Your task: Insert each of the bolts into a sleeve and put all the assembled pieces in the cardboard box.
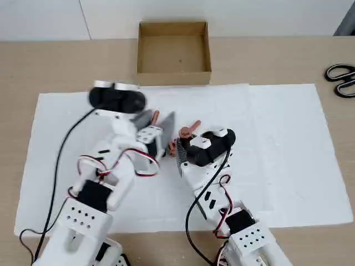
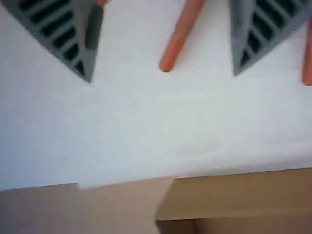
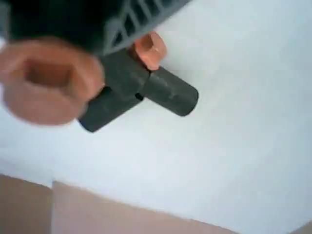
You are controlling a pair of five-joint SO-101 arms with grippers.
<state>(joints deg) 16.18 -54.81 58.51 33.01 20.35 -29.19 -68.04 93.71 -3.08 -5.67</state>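
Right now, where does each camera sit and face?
High view: fixed overhead, looking down on left arm, right arm and the cardboard box.
Left wrist view: on the left arm, past its open left gripper toward the box.
Right wrist view: on the right arm, past right gripper holding a bolt, onto sleeves.
Shared: the first two show the box.

- looking like a hobby robotics bench, tbh
- a white paper sheet (image 1: 288, 144) is covering a plain wooden table (image 1: 55, 66)
- scissors (image 1: 341, 80) are lying at its edge
- loose wires (image 1: 55, 172) are trailing off a small white robot arm (image 1: 100, 191)
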